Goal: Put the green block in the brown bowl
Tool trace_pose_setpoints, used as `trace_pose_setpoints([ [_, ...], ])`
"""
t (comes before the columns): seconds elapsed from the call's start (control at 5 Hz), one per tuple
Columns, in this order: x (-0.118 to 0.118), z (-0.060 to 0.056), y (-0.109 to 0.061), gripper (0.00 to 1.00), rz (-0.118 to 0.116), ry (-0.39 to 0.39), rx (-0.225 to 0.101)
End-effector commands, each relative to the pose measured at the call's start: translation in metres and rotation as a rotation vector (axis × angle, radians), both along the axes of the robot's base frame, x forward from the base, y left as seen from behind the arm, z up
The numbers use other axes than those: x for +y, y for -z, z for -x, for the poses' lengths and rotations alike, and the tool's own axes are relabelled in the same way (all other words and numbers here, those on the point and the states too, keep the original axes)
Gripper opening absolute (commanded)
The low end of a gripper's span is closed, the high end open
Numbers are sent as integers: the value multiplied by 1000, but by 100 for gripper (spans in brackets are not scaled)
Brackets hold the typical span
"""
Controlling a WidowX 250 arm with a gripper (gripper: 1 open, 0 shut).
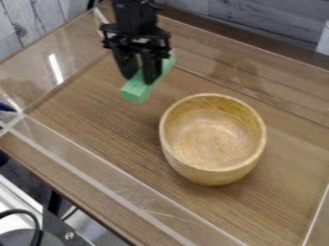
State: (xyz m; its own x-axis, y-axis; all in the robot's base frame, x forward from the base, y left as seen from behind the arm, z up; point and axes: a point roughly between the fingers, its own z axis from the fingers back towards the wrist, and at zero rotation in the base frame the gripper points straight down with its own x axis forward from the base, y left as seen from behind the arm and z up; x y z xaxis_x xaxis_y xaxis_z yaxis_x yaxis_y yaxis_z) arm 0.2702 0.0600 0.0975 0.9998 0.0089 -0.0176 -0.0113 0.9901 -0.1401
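Observation:
The green block (pixel 139 88) hangs in the air above the wooden table, tilted, its upper end pinched between the black fingers of my gripper (pixel 142 69), which points straight down. The gripper is shut on the block, just left of and behind the brown bowl (pixel 214 137). That bowl, round and light tan with a thick rim, sits on the table at the right centre and holds nothing.
A wood-grain tabletop (pixel 90 144) lies under a transparent enclosure whose front wall (pixel 77 168) runs diagonally across the lower left. A grey wall panel (pixel 283 19) stands at the back right.

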Motion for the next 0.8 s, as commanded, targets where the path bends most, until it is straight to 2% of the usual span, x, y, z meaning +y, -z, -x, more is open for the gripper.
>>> trace_pose_setpoints([
  [0.0,-29,-7,-17,0,-13,52,-68],
  [0.2,-55,-7,-13,0,-8,103,-66],
  [0.6,-82,-2,1,0,-5,174,-44],
])
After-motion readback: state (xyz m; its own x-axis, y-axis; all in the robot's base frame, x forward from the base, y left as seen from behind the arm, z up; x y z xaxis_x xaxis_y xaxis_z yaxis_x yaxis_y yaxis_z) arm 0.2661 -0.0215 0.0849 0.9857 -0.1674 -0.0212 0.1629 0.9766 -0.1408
